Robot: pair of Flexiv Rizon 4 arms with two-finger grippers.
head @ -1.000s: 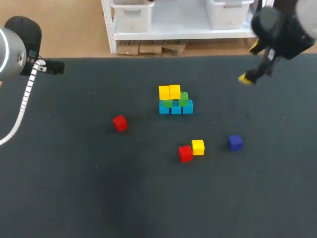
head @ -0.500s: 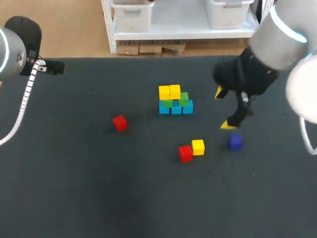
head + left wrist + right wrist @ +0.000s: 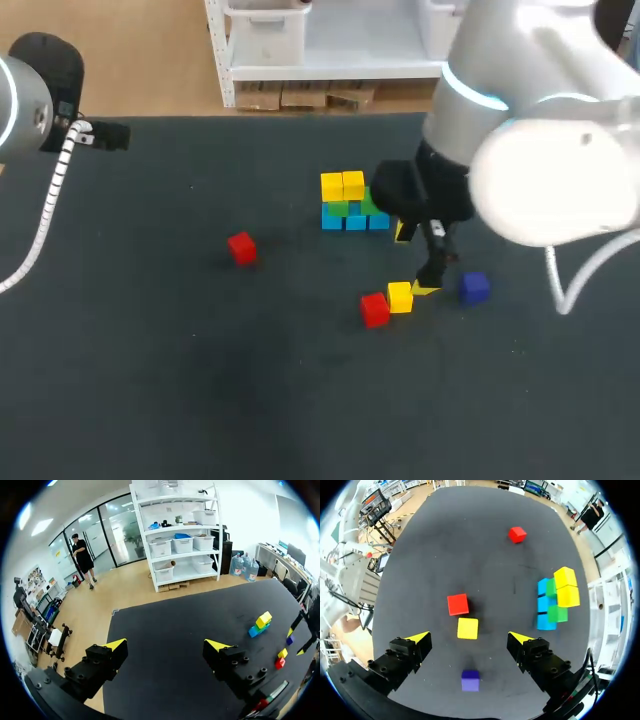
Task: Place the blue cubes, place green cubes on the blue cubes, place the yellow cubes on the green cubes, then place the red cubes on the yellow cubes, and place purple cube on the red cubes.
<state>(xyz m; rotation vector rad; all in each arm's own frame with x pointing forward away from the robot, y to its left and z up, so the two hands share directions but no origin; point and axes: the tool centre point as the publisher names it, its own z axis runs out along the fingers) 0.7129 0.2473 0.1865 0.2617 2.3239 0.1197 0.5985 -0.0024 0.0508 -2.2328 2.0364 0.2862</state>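
Note:
A stack stands mid-table: three blue cubes in a row, two green cubes on them, two yellow cubes on top. A loose yellow cube touches a red cube; a purple cube lies to their right. Another red cube sits alone at the left. My right gripper hangs open over the loose yellow cube, which lies just ahead of and between its fingers, the red cube beyond. My left gripper is open and empty at the far left edge.
The black table mat is bare in front and at the left. My right arm's bulky elbow hangs over the table's right side. From the left wrist the stack shows far off.
My right arm has swung in from the far right corner toward the middle and lowered; its open gripper now hovers by the loose yellow cube. The left arm and all cubes stayed still.

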